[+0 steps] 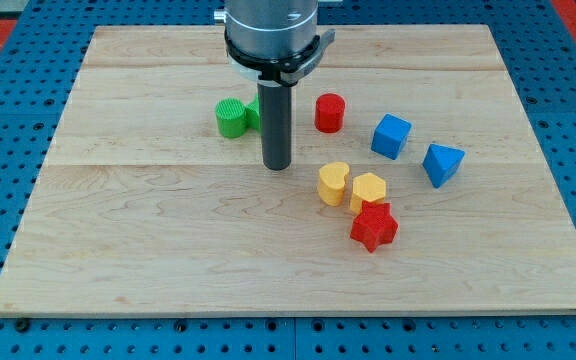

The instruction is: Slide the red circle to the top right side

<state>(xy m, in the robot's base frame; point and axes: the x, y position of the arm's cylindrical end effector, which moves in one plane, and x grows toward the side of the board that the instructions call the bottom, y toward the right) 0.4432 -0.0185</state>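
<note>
The red circle [329, 112] is a short red cylinder standing on the wooden board [168, 240], a little above the view's middle. My tip [276, 166] rests on the board to the lower left of the red circle, apart from it. A green circle [231, 118] sits left of the rod, and a second green block [253, 112] is partly hidden behind the rod. No block touches my tip.
A blue cube [391, 136] and a blue triangle [443, 164] lie right of the red circle. A yellow heart [333, 183], a yellow hexagon [369, 190] and a red star [373, 226] cluster below it. Blue pegboard surrounds the board.
</note>
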